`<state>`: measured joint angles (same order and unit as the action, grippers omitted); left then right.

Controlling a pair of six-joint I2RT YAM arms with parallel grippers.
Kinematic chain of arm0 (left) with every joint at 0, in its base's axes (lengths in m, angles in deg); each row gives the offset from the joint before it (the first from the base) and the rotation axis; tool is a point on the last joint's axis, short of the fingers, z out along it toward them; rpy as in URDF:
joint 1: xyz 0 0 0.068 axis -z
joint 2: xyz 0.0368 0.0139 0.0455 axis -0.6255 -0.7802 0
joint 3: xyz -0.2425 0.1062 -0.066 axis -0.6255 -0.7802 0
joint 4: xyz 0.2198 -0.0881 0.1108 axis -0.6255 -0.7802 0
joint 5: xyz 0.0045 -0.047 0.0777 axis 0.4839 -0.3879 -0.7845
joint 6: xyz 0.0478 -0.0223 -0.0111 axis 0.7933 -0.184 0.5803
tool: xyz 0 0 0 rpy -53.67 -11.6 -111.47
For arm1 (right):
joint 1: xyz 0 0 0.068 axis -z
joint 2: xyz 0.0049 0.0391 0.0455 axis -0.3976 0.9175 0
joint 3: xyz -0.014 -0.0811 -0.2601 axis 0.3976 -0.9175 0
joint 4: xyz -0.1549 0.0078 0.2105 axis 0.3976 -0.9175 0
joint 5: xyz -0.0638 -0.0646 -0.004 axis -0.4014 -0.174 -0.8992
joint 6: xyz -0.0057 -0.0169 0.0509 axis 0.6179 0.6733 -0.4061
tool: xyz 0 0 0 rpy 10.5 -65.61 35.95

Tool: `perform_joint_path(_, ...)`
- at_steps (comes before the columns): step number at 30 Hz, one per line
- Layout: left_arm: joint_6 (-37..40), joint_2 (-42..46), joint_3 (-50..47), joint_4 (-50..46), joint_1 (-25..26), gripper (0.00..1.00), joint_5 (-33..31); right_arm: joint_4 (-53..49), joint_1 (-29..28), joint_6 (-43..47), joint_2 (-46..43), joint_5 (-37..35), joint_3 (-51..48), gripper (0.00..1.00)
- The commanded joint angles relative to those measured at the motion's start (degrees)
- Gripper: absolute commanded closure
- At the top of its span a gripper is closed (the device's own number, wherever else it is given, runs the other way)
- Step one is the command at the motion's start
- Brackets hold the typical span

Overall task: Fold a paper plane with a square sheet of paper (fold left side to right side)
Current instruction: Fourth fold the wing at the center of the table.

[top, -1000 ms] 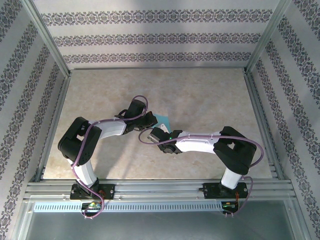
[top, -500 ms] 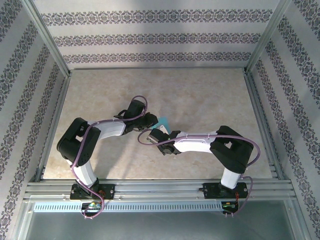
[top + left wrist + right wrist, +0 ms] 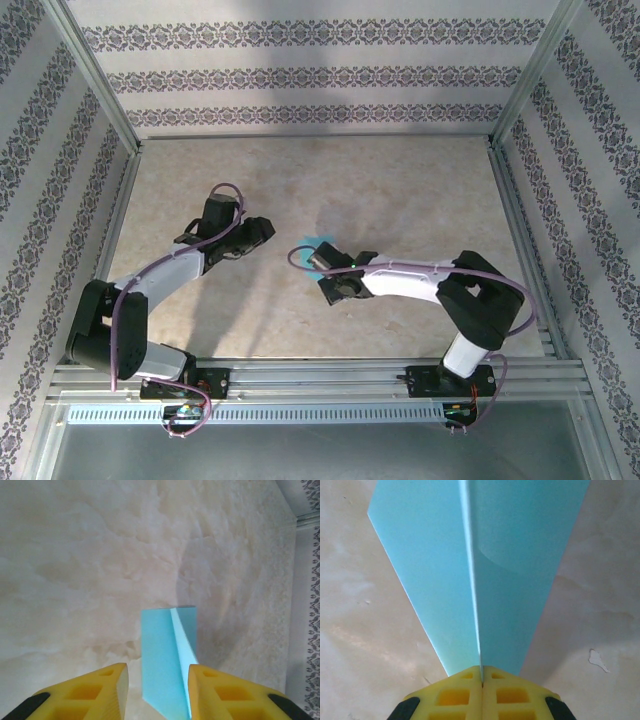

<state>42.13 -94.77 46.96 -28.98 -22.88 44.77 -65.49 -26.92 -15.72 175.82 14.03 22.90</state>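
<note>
The square sheet of paper is folded into a narrow turquoise-blue paper plane (image 3: 515,555). Two flaps spread from a middle crease. My right gripper (image 3: 481,672) is shut on that crease at the narrow end and holds the plane just above the table. From above, a small blue tip of the plane (image 3: 323,243) shows beside the right gripper (image 3: 318,256). My left gripper (image 3: 258,230) hangs to the left of it, apart from the paper. In the left wrist view the plane (image 3: 165,655) lies ahead of the yellow fingers (image 3: 112,685), and the left gripper (image 3: 157,680) is open with nothing in it.
The marbled beige table top (image 3: 400,190) is bounded by aluminium frame rails (image 3: 320,372) at the near edge and by patterned walls (image 3: 300,75) on three sides. The right arm's elbow (image 3: 485,300) stands near the right front corner.
The left gripper has opened, let go of the paper and drawn back to the left. The right gripper has shut on the paper and stays near the table's middle.
</note>
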Motion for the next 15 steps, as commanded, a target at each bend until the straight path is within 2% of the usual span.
perform_joint_path(1, 4.88, 1.53, -0.94, -5.59, -0.32, 0.63, 3.11, 2.45, 3.37, 1.13, -2.34, 14.11, -2.33, 1.0)
perform_joint_path(8, 4.32, -1.06, -2.59, -1.84, 0.48, 0.64, 8.97, 8.62, 10.66, 0.46, -4.25, 29.78, -6.63, 1.0)
perform_joint_path(15, 3.14, -5.21, -1.39, 0.28, 5.01, 0.64, 10.54, 14.87, 15.83, -1.61, -4.16, 38.95, -10.38, 1.0)
